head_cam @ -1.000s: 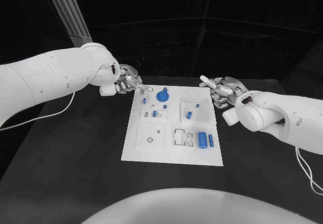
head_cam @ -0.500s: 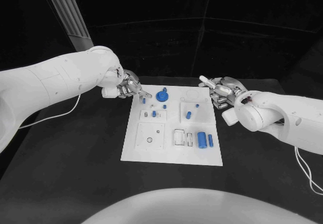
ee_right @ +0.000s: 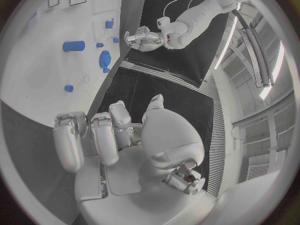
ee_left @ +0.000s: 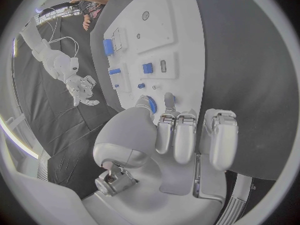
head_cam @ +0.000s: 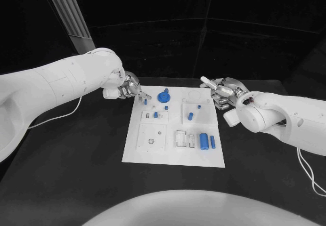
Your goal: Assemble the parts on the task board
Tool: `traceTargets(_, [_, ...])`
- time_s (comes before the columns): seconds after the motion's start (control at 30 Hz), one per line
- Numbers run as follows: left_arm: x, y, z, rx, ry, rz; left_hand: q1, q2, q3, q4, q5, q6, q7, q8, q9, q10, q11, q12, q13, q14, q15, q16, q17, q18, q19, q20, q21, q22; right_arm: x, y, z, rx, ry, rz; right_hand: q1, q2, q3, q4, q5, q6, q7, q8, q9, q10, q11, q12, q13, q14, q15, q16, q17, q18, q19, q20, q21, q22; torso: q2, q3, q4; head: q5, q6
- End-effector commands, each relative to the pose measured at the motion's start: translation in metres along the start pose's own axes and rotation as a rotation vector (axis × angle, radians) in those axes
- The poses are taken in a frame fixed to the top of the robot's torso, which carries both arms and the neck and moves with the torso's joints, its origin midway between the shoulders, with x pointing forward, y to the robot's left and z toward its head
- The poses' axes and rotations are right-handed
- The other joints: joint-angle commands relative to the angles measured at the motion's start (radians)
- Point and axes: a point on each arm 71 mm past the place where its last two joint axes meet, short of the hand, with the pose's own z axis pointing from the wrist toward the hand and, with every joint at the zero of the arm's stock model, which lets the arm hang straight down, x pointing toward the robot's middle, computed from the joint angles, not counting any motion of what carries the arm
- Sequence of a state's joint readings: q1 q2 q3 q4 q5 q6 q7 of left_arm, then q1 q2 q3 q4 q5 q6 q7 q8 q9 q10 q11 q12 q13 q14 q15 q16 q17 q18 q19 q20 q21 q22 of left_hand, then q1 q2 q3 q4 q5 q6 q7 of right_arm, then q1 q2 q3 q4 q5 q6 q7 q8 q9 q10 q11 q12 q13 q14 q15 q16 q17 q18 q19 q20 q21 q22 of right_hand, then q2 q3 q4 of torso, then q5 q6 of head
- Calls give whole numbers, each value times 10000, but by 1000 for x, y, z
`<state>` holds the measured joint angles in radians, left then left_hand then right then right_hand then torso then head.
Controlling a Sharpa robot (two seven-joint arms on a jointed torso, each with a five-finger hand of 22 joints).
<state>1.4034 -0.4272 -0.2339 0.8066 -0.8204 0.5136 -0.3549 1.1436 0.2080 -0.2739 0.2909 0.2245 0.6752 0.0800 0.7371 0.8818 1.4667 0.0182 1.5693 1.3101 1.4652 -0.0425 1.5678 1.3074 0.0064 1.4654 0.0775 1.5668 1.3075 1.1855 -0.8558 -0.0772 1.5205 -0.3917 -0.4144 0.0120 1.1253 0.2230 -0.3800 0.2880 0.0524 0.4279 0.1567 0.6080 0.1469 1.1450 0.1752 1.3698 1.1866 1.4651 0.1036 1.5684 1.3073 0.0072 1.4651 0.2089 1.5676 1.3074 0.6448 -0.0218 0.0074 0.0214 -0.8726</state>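
Note:
The white task board (head_cam: pixel 150 153) lies in the middle of the black table. On it are a blue gear (head_cam: pixel 164 97), a thick blue cylinder (head_cam: pixel 204 140), a thin blue pin (head_cam: pixel 212 141) and several small blue pieces. My left hand (head_cam: pixel 128 88) hangs over the board's far left corner, its fingertips reaching toward a small blue peg (head_cam: pixel 144 100); I cannot tell if they touch it. The left wrist view shows that hand (ee_left: pixel 181 135) holding nothing, with the gear (ee_left: pixel 152 104) just beyond its fingers. My right hand (head_cam: pixel 221 92) hovers at the board's far right edge, fingers apart and empty.
A ribbed grey post (head_cam: pixel 73 21) stands behind the left arm. A white cable (head_cam: pixel 58 115) trails over the table on the left and another (head_cam: pixel 307 172) on the right. Bare black table surrounds the board (ee_right: pixel 37 70).
My left hand has shifted a little toward the board, so its fingertips now lie over the far left corner by the small blue peg. The right hand has not moved.

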Motion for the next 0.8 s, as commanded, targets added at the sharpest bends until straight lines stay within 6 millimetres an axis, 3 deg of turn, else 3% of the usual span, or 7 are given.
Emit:
traceTargets(0.03, [-3,0,1,-93,-272,109,101,10,-48,-14,67,67,-33,-50,-12,1041,-14,15,2607,1056,53,30,2634,-64,1053,45,40,2633,1,2,0,-64,96,-15,11,44,-26,-11,-42,-56,909,61,-14,-59,-23,-67,-9,1057,79,24,2635,-72,1057,84,32,2634,4,1,-10,30,19])
traceTargets(0.27, [-7,-4,5,-90,-661,312,394,74,13,-17,91,75,-41,-125,-33,1041,-19,15,2607,1056,48,30,2634,-64,1053,43,40,2633,3,2,1,-87,129,-12,11,44,-26,-11,-42,-56,909,61,-14,-59,-23,-67,-9,1057,79,24,2635,-72,1057,84,32,2634,9,1,-3,71,95])
traceTargets(0.43, [-8,-6,9,-258,-793,455,448,83,20,-18,92,79,-41,-138,-36,1041,-19,15,2607,1056,46,30,2634,-64,1053,42,40,2633,6,4,2,-127,195,-4,11,44,-26,-11,-42,-56,909,61,-14,-59,-23,-67,-9,1057,79,24,2635,-72,1057,84,32,2634,11,0,-36,188,183])
traceTargets(0.8, [-5,-4,16,-515,-761,466,491,88,24,-15,91,70,-37,-157,-42,1041,-17,15,2607,1056,46,30,2634,-64,1053,41,40,2633,7,5,1,-155,214,2,23,50,-25,-11,-42,-60,911,65,-17,-58,-21,-64,-10,1057,81,24,2635,-72,1057,87,32,2634,-1,3,11,268,293])
